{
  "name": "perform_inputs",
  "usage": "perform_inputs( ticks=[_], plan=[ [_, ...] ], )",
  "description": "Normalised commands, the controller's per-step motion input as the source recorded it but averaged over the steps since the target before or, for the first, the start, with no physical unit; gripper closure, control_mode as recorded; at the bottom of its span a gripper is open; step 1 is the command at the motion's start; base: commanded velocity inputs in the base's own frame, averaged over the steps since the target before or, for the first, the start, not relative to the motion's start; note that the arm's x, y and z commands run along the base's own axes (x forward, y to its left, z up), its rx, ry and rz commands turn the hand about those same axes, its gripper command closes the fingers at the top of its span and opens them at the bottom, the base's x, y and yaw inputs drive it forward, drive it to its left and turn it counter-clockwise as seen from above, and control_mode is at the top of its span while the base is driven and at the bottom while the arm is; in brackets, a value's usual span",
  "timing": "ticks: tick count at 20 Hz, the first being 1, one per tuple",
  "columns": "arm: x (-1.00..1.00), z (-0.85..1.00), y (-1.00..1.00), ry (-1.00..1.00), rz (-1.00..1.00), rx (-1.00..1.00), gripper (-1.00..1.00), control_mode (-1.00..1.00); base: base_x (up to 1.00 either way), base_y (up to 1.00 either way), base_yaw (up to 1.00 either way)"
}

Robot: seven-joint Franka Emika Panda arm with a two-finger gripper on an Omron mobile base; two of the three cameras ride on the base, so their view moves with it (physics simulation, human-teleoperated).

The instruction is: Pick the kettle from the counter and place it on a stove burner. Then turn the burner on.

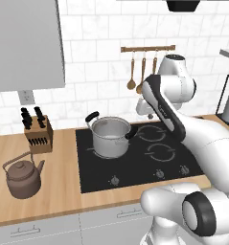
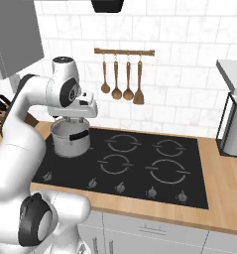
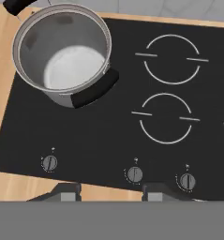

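Observation:
The brown-bronze kettle (image 1: 22,177) stands upright on the tan counter (image 1: 63,148), left of the black cooktop (image 1: 135,179) and in front of the knife block. My gripper (image 3: 112,192) is open, with nothing between its fingertips (image 3: 69,192). It hangs high over the cooktop's front edge, far to the right of the kettle. Beneath it lie two bare ring burners (image 3: 165,117), one behind the other, and the same pair (image 1: 163,152) shows right of the pot. Along the cooktop's front edge sits a row of small knobs (image 3: 134,174).
A shiny steel pot (image 1: 111,136) with black handles occupies the cooktop's back left burner. A knife block (image 1: 38,131) stands behind the kettle. Wooden utensils (image 2: 122,82) hang on the tiled wall. A grey appliance (image 2: 234,129) stands at the counter's right end.

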Motion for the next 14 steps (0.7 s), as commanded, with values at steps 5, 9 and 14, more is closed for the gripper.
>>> perform_inputs(
  ticks=[5, 9, 14],
  plan=[
    [-0.08, 0.0, 0.0, -0.05, 0.0, 0.0, -1.0, -1.0, 0.0, 0.0, 0.0],
    [-0.6, 0.0, 0.06, -0.13, 0.04, 0.0, -1.0, -1.0, 0.0, 0.0, 0.0],
    [-0.81, 0.0, 0.85, -0.04, 0.14, -0.03, -1.0, -1.0, 0.0, 0.0, 0.0]
  ],
)
